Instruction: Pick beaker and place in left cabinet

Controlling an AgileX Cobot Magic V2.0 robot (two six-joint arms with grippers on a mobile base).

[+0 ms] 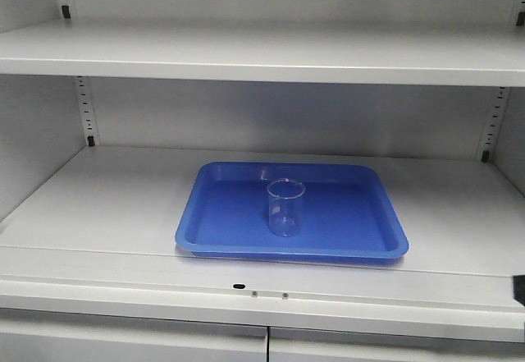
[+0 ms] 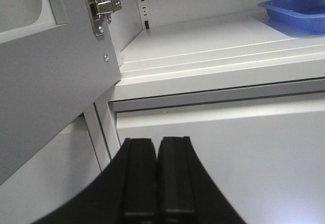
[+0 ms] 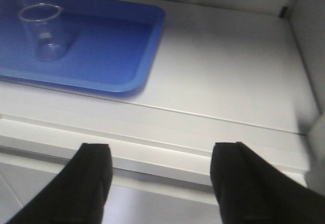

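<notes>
On blue tray (image 1: pixel 221 214): clear empty beaker (image 1: pixel 285 208), upright; left gripper (image 2: pixel 157 148) closed, right gripper (image 3: pixel 161 155) open.

open shelf front (image 1: pixel 246 276), hinged door (image 2: pixel 51 82) left

We see a blue tray (image 1: pixel 221 214) lying flat, roughly centred left to right, its long side parallel to the front edge. It is rectangular with rounded corners and a raised rim. In the right wrist view the blue tray (image 3: pixel 147 41) occupies the upper left; in the left wrist view only a corner (image 2: pixel 297 10) shows at upper right. We also see an open door panel (image 2: pixel 45 82) at the left, carrying a metal hinge (image 2: pixel 100 8).
</notes>
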